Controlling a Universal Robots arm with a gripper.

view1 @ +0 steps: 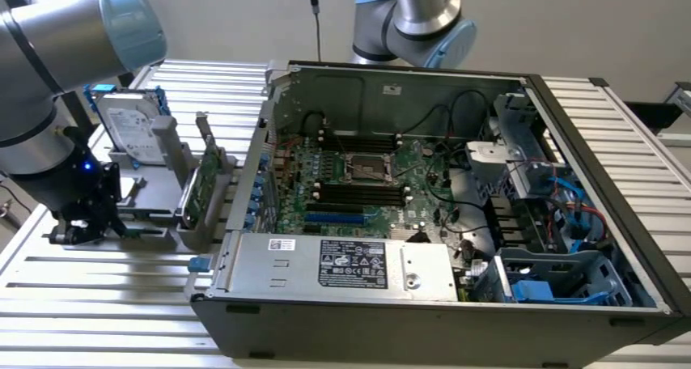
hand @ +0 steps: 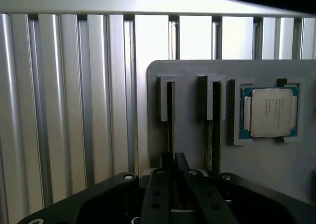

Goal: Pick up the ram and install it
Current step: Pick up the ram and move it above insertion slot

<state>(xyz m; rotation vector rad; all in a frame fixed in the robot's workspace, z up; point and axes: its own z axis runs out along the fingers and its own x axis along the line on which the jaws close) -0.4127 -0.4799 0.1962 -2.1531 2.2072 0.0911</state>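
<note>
At the exterior view's lower left, the tool (view1: 81, 223) is part open around the ram (hand: 170, 116), which stands upright in its grey holder (hand: 190, 85) on the desk (view1: 108, 304). It is not yet lifted, and the motherboard (view1: 362, 183) slots await it.

An open computer case (view1: 604, 154) lies on the slatted worktop (view1: 108, 304) toward the exterior view's right edge, showing a motherboard (view1: 357, 199) with an empty socket (view1: 367, 168), black cables, a blue drive cage (view1: 551, 284) and a labelled power supply (view1: 345, 264) along its near side. Beside the case, near the worktop's left edge in that view, a grey holder (view1: 151, 235) carries an upright hard drive (view1: 132, 130) and a green expansion card (view1: 200, 187). A silver processor (hand: 269, 111) lies flat in a square recess of the holder.
</note>
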